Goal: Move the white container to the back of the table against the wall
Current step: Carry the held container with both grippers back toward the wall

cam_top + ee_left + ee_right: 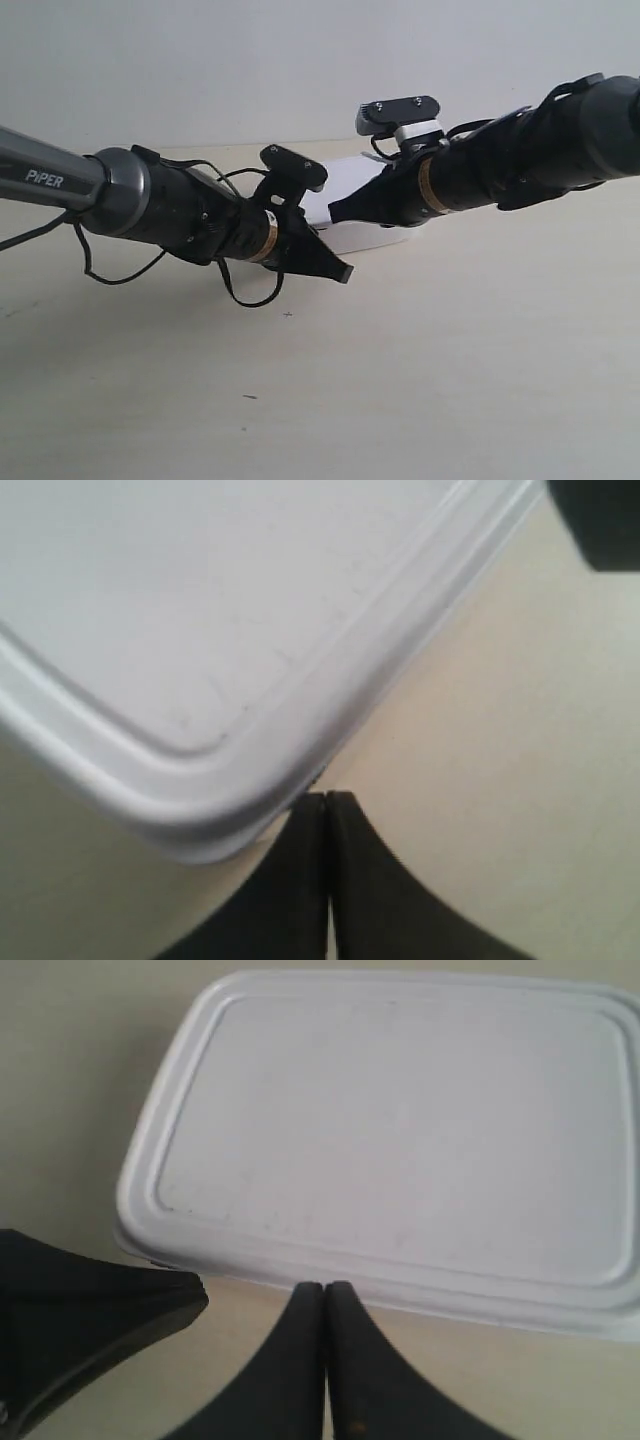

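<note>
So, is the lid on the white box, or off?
On. The lid lies flat on the white box, its raised rim whole along every edge that the wrist views show.

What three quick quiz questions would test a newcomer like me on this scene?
1. True or false: the left gripper is clamped around the white container.
2. The right gripper has its tips at the container's: A) long side, B) underside, C) inside.
3. Fill in: both grippers are ____ (open/shut).
Key: 1 false, since it is shut with its tips at a corner; 2 A; 3 shut.
</note>
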`<move>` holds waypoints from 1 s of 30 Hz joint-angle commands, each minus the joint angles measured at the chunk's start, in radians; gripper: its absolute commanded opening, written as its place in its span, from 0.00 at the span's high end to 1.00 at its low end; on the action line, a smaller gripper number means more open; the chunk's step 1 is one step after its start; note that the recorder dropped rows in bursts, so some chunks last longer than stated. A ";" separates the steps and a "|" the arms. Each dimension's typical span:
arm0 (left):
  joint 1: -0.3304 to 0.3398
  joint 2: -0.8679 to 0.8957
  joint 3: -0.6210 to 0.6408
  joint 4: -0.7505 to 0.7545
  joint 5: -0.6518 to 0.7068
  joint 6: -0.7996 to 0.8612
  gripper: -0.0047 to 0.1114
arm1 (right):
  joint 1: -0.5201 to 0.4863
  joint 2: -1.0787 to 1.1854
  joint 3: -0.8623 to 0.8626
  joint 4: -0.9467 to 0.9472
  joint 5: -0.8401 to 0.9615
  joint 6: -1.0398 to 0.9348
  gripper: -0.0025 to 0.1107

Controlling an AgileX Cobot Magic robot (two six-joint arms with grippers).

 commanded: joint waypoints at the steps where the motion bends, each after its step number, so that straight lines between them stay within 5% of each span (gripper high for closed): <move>1: 0.005 0.035 -0.044 -0.001 0.028 0.003 0.96 | -0.038 -0.023 0.039 -0.004 -0.003 -0.012 0.98; 30: 0.047 0.086 -0.111 -0.001 0.128 0.059 0.96 | -0.054 0.142 -0.087 -0.004 0.052 -0.008 0.98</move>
